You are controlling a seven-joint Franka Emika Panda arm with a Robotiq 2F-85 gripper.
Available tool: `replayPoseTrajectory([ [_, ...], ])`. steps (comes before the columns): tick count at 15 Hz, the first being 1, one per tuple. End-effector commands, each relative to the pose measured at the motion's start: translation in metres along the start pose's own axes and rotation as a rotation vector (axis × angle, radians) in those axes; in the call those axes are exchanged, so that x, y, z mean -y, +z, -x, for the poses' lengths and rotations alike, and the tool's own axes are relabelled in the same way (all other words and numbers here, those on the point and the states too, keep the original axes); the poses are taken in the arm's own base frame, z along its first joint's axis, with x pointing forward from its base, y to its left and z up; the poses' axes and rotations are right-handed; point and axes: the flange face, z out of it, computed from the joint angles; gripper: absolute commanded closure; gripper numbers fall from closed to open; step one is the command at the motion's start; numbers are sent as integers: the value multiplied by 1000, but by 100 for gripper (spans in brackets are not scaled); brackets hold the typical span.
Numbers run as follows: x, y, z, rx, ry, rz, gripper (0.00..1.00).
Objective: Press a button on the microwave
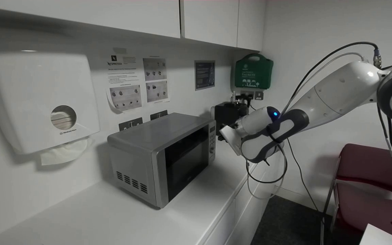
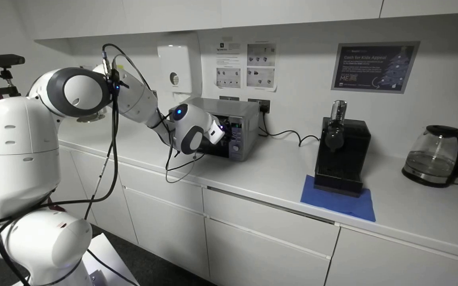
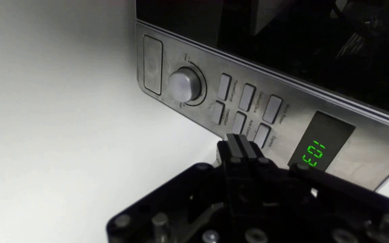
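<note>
The closed claw hovers near the microwave, and a kettle holds clear liquid.

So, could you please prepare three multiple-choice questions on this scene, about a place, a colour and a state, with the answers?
1. The microwave stands on: A) the floor B) a chair C) the counter
2. The digits on its display are: A) red B) green C) blue
3. The gripper is: A) shut B) wide open C) out of view

1 C: both exterior views show it there.
2 B: they glow green in the wrist view.
3 A: its fingers lie together in the wrist view.
</note>
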Motion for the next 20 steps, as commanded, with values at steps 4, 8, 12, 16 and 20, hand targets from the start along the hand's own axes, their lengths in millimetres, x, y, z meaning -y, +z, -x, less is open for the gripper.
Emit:
replayPoseTrajectory([
  [4,2,-1,9,5,-37,-8,100],
  [8,1,3,10,3,-38,-1,100],
  [12,3,5,10,2,-41,-1,100],
  [16,6,6,10,0,-40,-4,100],
  [20,6,10,10,-2,-39,1,100],
])
